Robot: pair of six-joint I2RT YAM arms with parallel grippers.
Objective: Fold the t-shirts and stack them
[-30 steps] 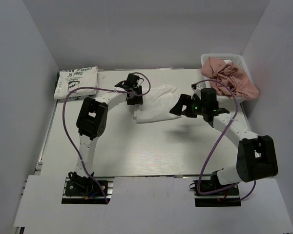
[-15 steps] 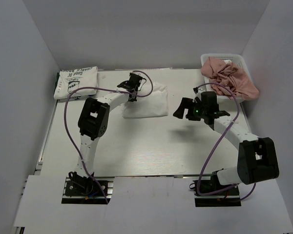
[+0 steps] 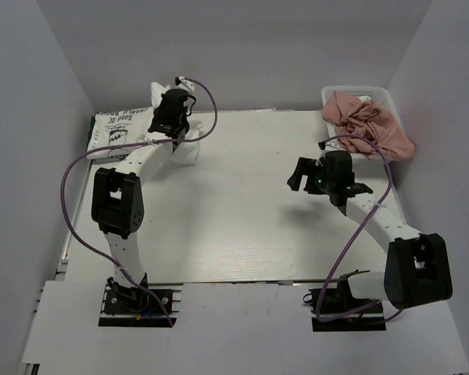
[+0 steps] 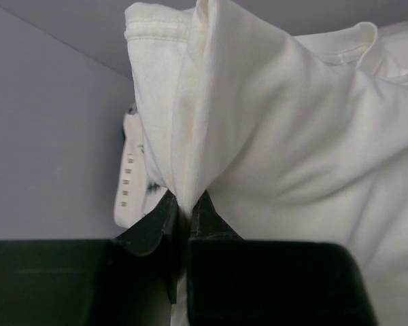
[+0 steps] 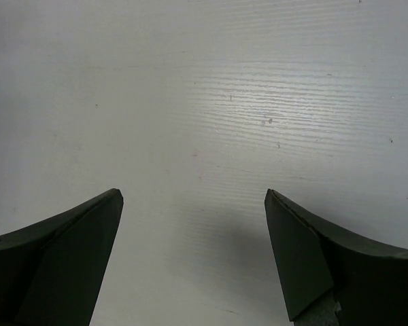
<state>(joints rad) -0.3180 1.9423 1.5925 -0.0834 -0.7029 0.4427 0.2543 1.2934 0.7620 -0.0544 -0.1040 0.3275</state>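
A folded white t-shirt with dark lettering lies at the table's far left corner. My left gripper is shut on a second folded white t-shirt, holding it up beside that one; in the left wrist view the cloth hangs bunched from the pinched fingertips, and the printed t-shirt's edge shows behind. My right gripper is open and empty over bare table at mid right; its fingers stand wide apart above the tabletop.
A white basket at the far right corner holds a crumpled pink garment. Grey walls close in the table on the left, back and right. Purple cables loop off both arms.
My left gripper has carried the folded white t-shirt from the table's middle to the far left, beside the printed one. My right gripper has stayed open and moved slightly to the right.
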